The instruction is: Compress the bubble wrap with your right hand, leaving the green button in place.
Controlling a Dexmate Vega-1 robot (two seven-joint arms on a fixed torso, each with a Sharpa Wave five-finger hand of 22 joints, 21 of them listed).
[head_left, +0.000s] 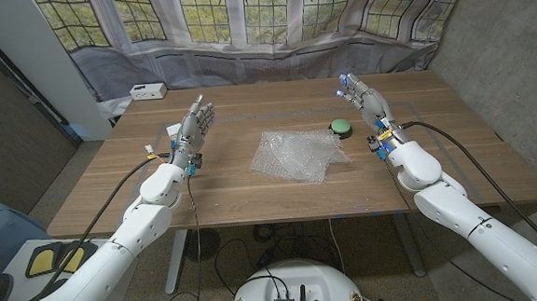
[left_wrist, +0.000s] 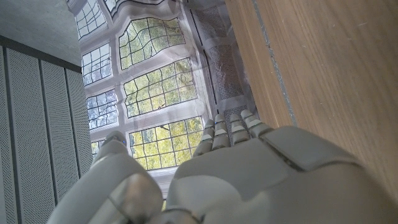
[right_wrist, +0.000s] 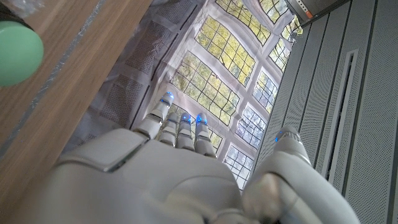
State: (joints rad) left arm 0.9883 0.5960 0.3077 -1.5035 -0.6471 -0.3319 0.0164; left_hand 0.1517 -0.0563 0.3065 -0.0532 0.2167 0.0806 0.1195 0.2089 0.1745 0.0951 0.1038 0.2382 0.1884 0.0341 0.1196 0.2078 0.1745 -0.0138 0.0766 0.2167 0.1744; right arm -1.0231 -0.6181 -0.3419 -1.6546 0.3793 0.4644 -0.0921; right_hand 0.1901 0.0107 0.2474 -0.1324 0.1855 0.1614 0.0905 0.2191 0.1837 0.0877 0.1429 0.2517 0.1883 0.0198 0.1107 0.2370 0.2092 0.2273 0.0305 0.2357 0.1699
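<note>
A crumpled sheet of clear bubble wrap lies in the middle of the wooden table. Just beyond its far right corner sits the green button, which also shows at the edge of the right wrist view. My right hand stands open to the right of the button, fingers straight and pointing away from me, holding nothing and apart from both things. My left hand stands open on the left side of the table, well clear of the wrap, fingers pointing away from me.
A small white box rests at the table's far left corner. A curtain and leaded windows stand behind the far edge. A flat clear piece lies by my left hand. Black cables run along both forearms.
</note>
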